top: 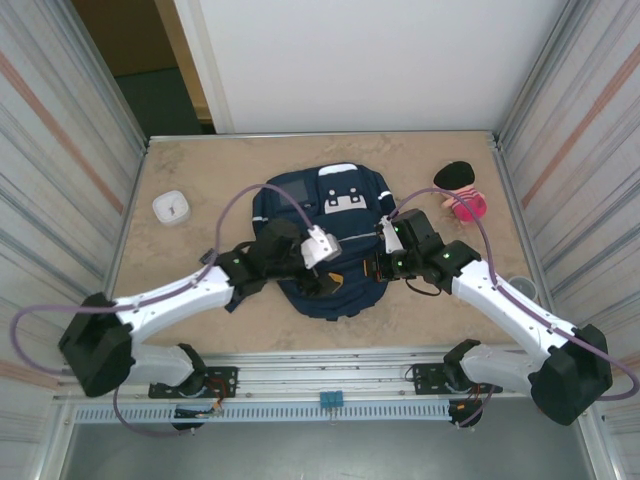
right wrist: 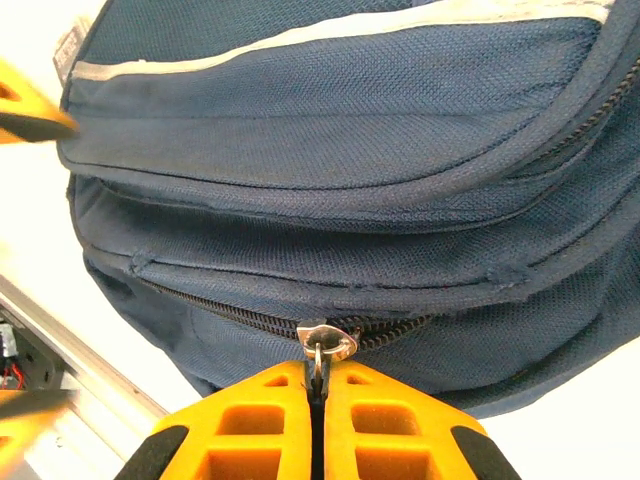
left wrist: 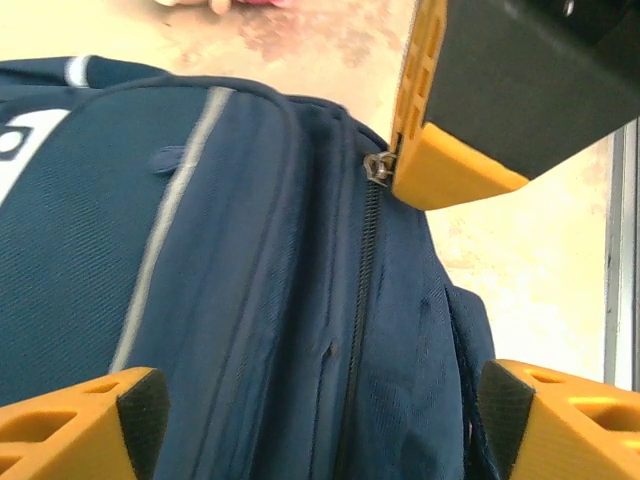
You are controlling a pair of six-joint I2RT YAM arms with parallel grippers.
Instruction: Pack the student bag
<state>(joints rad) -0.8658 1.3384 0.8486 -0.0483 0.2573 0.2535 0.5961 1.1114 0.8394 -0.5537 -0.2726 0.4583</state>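
The student bag (top: 345, 192), a navy backpack with white stripes and a white front patch, lies flat in the middle of the table. My left gripper (top: 328, 280) hovers over its near end. In the left wrist view the gripper (left wrist: 320, 430) is open, its orange fingers (left wrist: 85, 420) straddling the blue fabric and the shut zipper line (left wrist: 362, 300). My right gripper (right wrist: 317, 400) is shut on the metal zipper pull (right wrist: 318, 352) at the slider (right wrist: 328, 338) on the student bag (right wrist: 330, 150). From above, the right gripper (top: 378, 266) sits at the bag's right near side.
A small white container (top: 172, 207) sits on the table's left. A pink and black object (top: 462, 192) lies at the back right, and a clear cup (top: 520, 290) stands by the right wall. Metal walls close in both sides.
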